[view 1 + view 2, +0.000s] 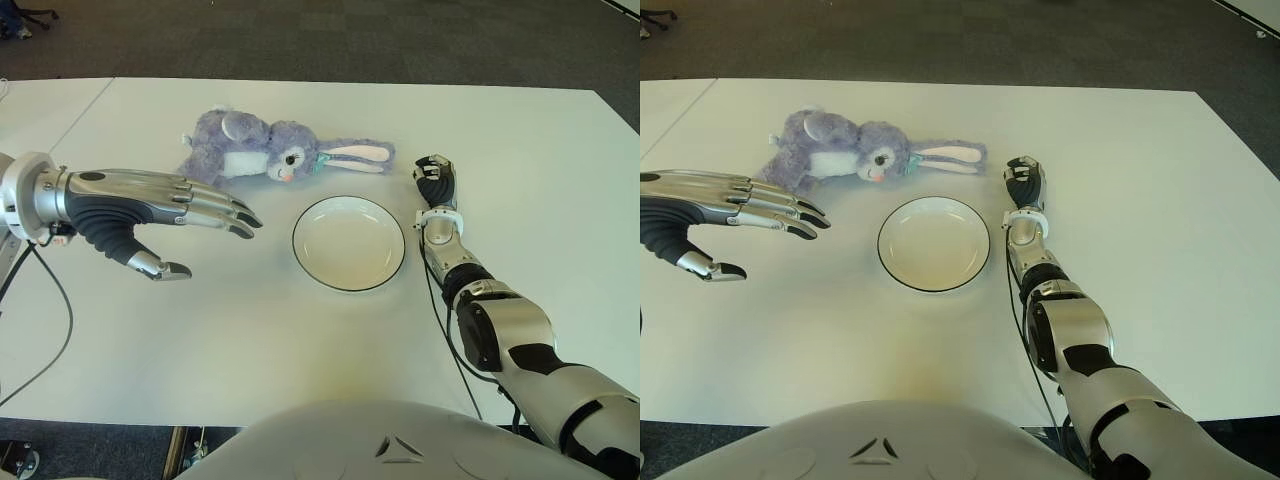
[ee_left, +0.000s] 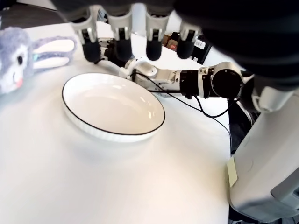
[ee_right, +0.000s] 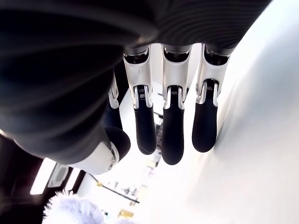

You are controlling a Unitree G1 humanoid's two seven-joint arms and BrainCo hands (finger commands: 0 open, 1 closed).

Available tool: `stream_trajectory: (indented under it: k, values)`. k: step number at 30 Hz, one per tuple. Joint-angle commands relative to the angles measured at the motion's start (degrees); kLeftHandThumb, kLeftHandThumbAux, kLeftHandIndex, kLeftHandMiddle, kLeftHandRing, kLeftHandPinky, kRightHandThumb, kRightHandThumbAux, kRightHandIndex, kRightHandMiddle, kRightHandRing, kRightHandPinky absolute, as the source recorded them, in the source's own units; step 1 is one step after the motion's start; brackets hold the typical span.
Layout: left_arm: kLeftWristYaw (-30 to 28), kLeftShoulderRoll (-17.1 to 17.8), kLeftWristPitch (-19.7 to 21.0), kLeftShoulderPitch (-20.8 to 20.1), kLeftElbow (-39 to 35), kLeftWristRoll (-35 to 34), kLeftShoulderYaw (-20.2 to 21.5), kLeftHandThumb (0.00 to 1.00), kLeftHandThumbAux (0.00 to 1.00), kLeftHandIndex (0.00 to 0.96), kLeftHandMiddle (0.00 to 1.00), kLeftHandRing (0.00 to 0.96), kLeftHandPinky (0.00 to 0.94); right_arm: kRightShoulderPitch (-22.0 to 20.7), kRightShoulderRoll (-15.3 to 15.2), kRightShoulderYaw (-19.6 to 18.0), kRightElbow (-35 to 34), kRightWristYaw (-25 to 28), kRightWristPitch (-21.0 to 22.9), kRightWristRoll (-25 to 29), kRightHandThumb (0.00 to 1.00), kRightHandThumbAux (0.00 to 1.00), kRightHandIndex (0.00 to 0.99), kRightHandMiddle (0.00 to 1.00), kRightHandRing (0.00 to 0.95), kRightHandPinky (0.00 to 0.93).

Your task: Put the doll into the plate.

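Note:
A purple and white bunny doll [image 1: 272, 150] lies on its side on the white table [image 1: 200, 340], its ears pointing right. Just in front of it sits an empty white plate [image 1: 349, 243] with a thin black rim. My left hand [image 1: 215, 245] hovers to the left of the plate and in front of the doll's body, fingers stretched out and apart, holding nothing. The left wrist view shows the plate [image 2: 112, 105] and the doll's head [image 2: 18, 60] beyond those fingers. My right hand [image 1: 436, 180] shows right of the plate near the ear tips, fingers [image 3: 173, 135] half curled and empty.
Dark carpet [image 1: 350, 40] begins past the table's far edge. A second table top joins at the far left [image 1: 50, 110]. A black cable [image 1: 445, 330] runs along my right forearm. My torso [image 1: 400, 440] covers the near edge.

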Motion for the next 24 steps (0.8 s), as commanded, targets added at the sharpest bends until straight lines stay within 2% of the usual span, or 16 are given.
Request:
stream_trajectory:
  k: [1, 6, 9, 10, 12, 15, 17, 18, 19, 21, 22, 24]
  values:
    - [-5.6, -4.8, 1.2, -4.8, 4.5, -2.4, -1.0, 0.411, 0.282, 0.0, 0.0, 0.0, 0.038, 9.9, 3.0, 1.1, 6.8, 2.4, 6.2, -0.5, 0.693, 0.735, 0.401, 0.352, 0.424, 0.461]
    - [-5.8, -10.0, 3.3, -7.2, 7.6, -6.5, 1.5, 0.427, 0.269, 0.0, 0.0, 0.0, 0.028, 10.0, 3.0, 1.3, 6.8, 2.9, 6.4, -0.6, 0.69, 0.736, 0.4, 0.347, 0.409, 0.439]
    - [3.5, -16.4, 8.5, -8.8, 7.8, -9.0, 5.4, 0.443, 0.297, 0.0, 0.0, 0.0, 0.024, 10.1, 3.1, 0.9, 6.7, 3.2, 6.1, -0.2, 0.689, 0.737, 0.4, 0.347, 0.4, 0.433]
    - [8.9, -19.9, 7.5, -8.9, 7.8, -7.0, 7.4, 0.453, 0.309, 0.0, 0.0, 0.0, 0.024, 10.1, 3.1, 0.7, 6.7, 3.4, 6.1, 0.0, 0.688, 0.737, 0.4, 0.346, 0.397, 0.43]
    - [14.3, -23.7, 6.1, -8.8, 7.5, -3.8, 9.9, 0.458, 0.323, 0.0, 0.0, 0.0, 0.034, 10.1, 3.1, 0.4, 6.7, 3.6, 6.1, 0.3, 0.688, 0.737, 0.4, 0.344, 0.392, 0.418]
    - [23.7, -28.4, 1.0, -10.4, 10.0, 7.2, 14.9, 0.413, 0.323, 0.0, 0.0, 0.0, 0.042, 9.9, 3.5, 0.0, 6.9, 3.7, 6.4, 0.5, 0.69, 0.736, 0.401, 0.346, 0.391, 0.419]
    - [28.9, -29.7, -3.5, -11.6, 14.9, 15.7, 18.8, 0.368, 0.303, 0.0, 0.0, 0.0, 0.016, 9.8, 3.8, -0.4, 7.0, 3.5, 6.6, 0.6, 0.692, 0.735, 0.401, 0.352, 0.401, 0.443]
    - [33.7, -30.4, -5.8, -11.3, 19.2, 23.0, 20.7, 0.364, 0.301, 0.0, 0.0, 0.0, 0.013, 9.9, 3.7, -0.4, 7.0, 3.1, 6.3, 0.6, 0.692, 0.735, 0.401, 0.352, 0.402, 0.445]
    - [37.2, -30.9, -7.1, -11.0, 22.0, 28.0, 21.8, 0.297, 0.262, 0.0, 0.0, 0.0, 0.006, 9.9, 3.6, -0.5, 6.9, 2.9, 6.0, 0.6, 0.693, 0.735, 0.402, 0.352, 0.412, 0.464]
    - [48.1, -31.3, 1.0, -12.2, 17.3, 43.3, 19.3, 0.299, 0.219, 0.0, 0.0, 0.0, 0.001, 9.7, 3.3, 0.3, 6.9, 2.3, 6.6, -0.2, 0.693, 0.735, 0.402, 0.347, 0.424, 0.475]
    - [51.7, -31.1, 4.8, -13.4, 15.1, 48.4, 17.3, 0.303, 0.21, 0.0, 0.0, 0.0, 0.0, 9.7, 3.2, 0.6, 6.9, 2.3, 6.9, -0.5, 0.693, 0.735, 0.403, 0.346, 0.426, 0.477]
    - [57.0, -31.0, 9.3, -15.2, 13.8, 55.5, 13.8, 0.316, 0.197, 0.0, 0.0, 0.0, 0.0, 9.8, 2.8, 1.2, 6.8, 2.3, 6.8, -1.0, 0.693, 0.735, 0.402, 0.345, 0.429, 0.474]
